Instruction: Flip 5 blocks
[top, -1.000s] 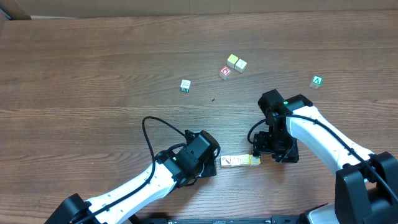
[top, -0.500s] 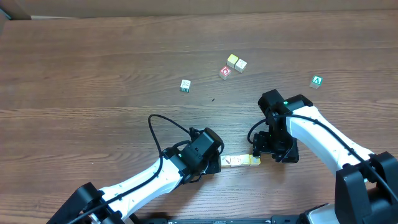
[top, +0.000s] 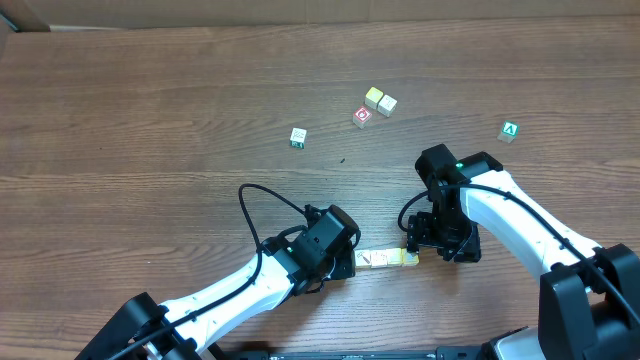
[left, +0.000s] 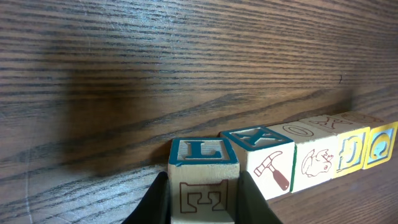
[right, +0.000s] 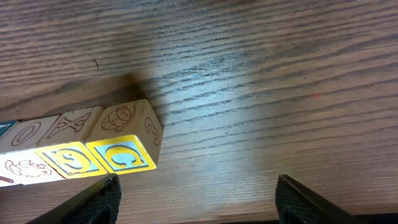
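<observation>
Several pale blocks (top: 387, 259) lie in a straight row near the table's front. In the left wrist view the row's end block (left: 203, 163), teal L on top and a brown E facing me, sits between my left gripper's (left: 203, 190) fingers, both pressed against its sides. That gripper (top: 347, 262) is at the row's left end. The hammer block (left: 268, 163) touches the held one. My right gripper (right: 199, 202) stands open over bare wood just past the row's right end, its left finger (right: 93, 199) beside the yellow G block (right: 124, 146). Seen from overhead, that gripper (top: 422, 246) hovers by this end.
Two more pale cubes (top: 380, 100) touch each other at the back, with a red-faced cube (top: 362, 116) beside them. A small white cube (top: 298, 137) lies to their left and a green A cube (top: 510, 130) at the far right. The table's wood (top: 150, 120) is bare on the left.
My left arm slid slightly right toward the row's left end, then stayed put. The right arm and the loose cubes have not moved.
</observation>
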